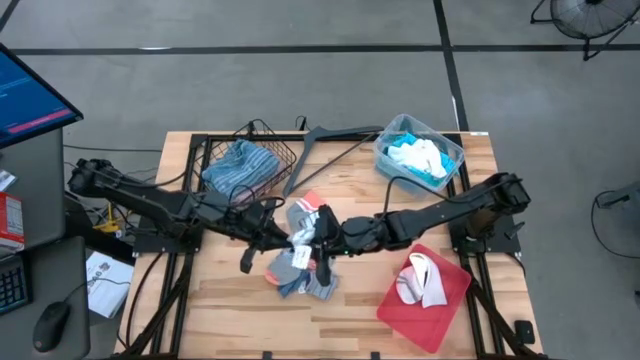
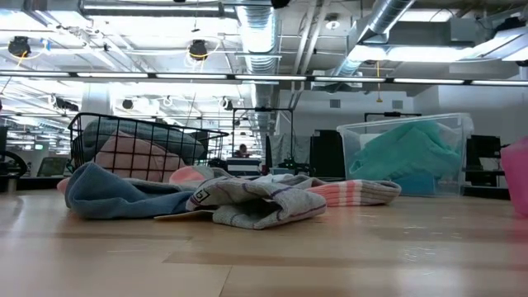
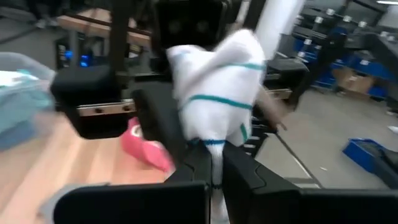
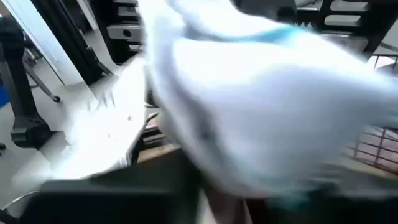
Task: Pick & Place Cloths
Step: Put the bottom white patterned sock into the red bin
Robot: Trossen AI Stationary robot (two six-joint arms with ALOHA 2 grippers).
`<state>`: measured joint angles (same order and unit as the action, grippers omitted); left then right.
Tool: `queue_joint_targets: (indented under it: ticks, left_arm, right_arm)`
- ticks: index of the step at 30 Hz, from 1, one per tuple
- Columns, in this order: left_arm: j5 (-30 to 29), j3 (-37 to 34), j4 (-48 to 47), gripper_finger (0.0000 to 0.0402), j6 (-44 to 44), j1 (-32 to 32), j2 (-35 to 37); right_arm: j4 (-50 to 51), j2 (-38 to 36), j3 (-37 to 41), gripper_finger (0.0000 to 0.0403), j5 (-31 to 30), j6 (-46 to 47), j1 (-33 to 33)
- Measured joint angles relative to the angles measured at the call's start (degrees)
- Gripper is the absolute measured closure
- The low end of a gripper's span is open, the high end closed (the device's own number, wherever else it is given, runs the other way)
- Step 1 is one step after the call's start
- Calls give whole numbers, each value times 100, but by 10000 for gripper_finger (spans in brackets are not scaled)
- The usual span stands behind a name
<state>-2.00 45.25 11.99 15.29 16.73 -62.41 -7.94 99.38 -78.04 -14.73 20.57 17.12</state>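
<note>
My left gripper (image 1: 285,238) is at the table's middle, above a pile of cloths (image 1: 300,272), and is shut on a white sock with teal stripes (image 3: 214,81). My right gripper (image 1: 326,238) faces it from the right, close against the sock's other end. In the right wrist view the sock (image 4: 267,93) is a white blur that fills the middle and right of the picture, above the dark, blurred fingers. In the low view the pile (image 2: 256,200) lies flat on the table: a blue cloth, a grey striped sock and a pink striped one. My left gripper pinches the white sock's narrow end (image 3: 215,149) between its two fingers. The fingers come level from the table's left. The rest of the sock stands out beyond the fingertips toward my right gripper, clear of the table.
A wire basket (image 1: 262,150) with a blue striped cloth stands at the far left. A clear bin (image 1: 452,150) holds turquoise and white cloths at the far right. A dark hanger (image 1: 330,135) lies between them. A red tray (image 1: 440,310) with a white and pink cloth lies near right.
</note>
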Motion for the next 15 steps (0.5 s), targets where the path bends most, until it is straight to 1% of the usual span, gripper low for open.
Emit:
queue_joint_targets:
  ticks: [1,2,4,6,9,10,12,15]
  left_arm:
    - [-117,0,5,398,-2,0,0]
    - [-249,0,10,396,-4,0,0]
    - [-394,0,4,389,-10,0,0]
    - [-401,0,-38,377,-89,0,2]
    - [-372,0,-461,350,-85,7,1]
    - [-363,0,-658,339,-18,7,8]
    - [-363,0,-1088,317,50,13,13]
    - [-371,0,-1701,286,312,15,-15]
  right_arm:
    - [60,-18,0,367,7,-14,0]
    - [137,-53,0,381,-17,-12,0]
    - [239,-121,0,388,-99,142,16]
    - [417,-163,-4,396,-276,381,54]
    - [1289,-418,1,398,-692,956,230]
    - [1653,-528,-13,399,-863,1217,312]
    - [2736,-787,-4,399,-1245,1945,508]
    - [4448,-1106,-3,400,-1525,3490,831]
